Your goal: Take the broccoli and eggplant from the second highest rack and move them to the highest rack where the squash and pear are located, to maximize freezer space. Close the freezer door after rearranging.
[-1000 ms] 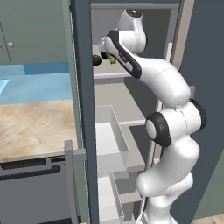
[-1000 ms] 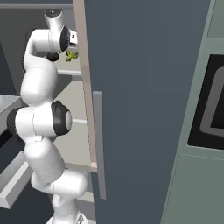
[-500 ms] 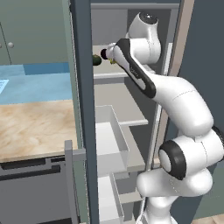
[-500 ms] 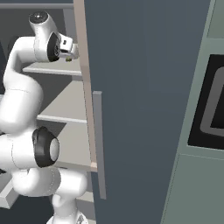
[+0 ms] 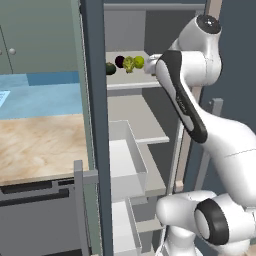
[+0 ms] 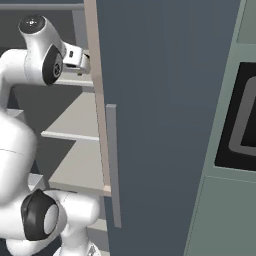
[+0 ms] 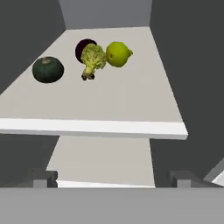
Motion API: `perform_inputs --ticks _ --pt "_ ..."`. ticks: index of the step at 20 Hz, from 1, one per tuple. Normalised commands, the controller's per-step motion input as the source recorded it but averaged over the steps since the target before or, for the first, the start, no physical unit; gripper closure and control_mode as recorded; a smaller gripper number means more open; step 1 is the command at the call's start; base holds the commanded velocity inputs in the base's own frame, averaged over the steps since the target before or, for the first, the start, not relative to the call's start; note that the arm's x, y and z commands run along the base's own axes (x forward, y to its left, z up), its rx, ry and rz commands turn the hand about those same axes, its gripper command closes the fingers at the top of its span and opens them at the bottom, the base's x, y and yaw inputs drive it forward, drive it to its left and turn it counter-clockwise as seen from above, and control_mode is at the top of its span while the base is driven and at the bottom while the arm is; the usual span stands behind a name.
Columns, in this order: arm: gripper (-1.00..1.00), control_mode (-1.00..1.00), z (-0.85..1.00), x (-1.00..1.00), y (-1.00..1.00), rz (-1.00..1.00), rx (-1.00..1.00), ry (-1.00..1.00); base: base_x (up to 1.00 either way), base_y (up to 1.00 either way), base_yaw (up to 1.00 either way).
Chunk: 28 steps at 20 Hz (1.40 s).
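Hand view: highest rack (image 7: 131, 100) holding squash (image 7: 48, 69), eggplant (image 7: 83, 47), broccoli (image 7: 92, 58), pear (image 7: 118, 54).
Gripper (image 7: 111, 179) empty, jaws wide; risk: door (image 6: 165, 125) struck askew while closing.

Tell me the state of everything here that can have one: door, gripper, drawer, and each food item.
Freezer door: open.
Gripper: open, empty.
Broccoli: on the top rack, leaning on the eggplant.
Eggplant: top rack, behind the broccoli.
Pear: top rack.
Squash: top rack.
Drawer: none pulled out.
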Motion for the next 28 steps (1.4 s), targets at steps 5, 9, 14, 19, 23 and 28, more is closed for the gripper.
perform_inputs --ticks 5,9,14,19,23,28 --pt "-1.00 -1.00 0.04 -1.00 -0.22 0.01 -0.17 0.05 0.00 0.00 0.00" --pt "-1.00 -1.00 -0.03 -0.89 -0.05 0.00 -0.20 0.23 0.00 0.00 0.00" --pt "-1.00 -1.00 0.00 -0.23 0.00 0.04 -0.07 0.16 0.00 0.00 0.00" --pt "-1.00 -1.00 0.00 -0.48 -0.06 0.13 0.01 0.09 0.00 0.00 0.00" --pt "-1.00 -1.00 -0.07 -0.29 -0.12 0.00 0.11 0.00 0.00 0.00 0.00" --pt "-1.00 -1.00 -0.19 -0.45 -0.20 0.00 0.15 -0.15 0.00 0.00 0.00"
